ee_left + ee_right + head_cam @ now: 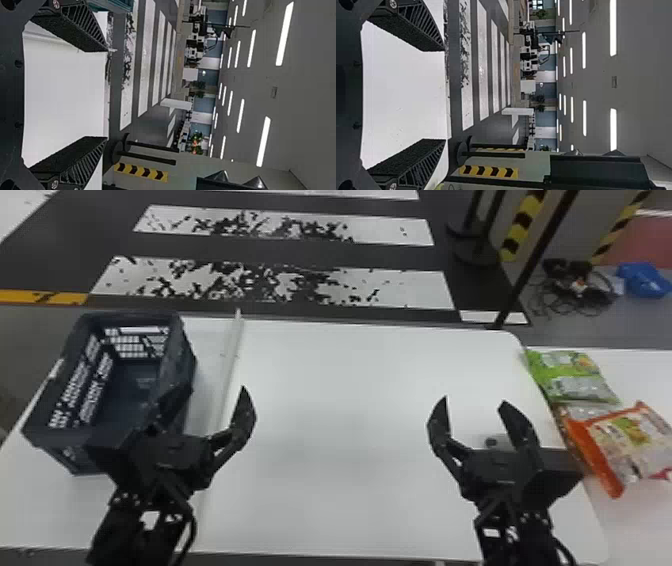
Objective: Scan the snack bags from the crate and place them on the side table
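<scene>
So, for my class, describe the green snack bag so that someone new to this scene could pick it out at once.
Find the large white table, then look beyond its right edge to the side table. Snack packets lie along that edge. The green bag is farther from the robot than its orange-and-white neighbour, and bright green sets it apart.
</scene>
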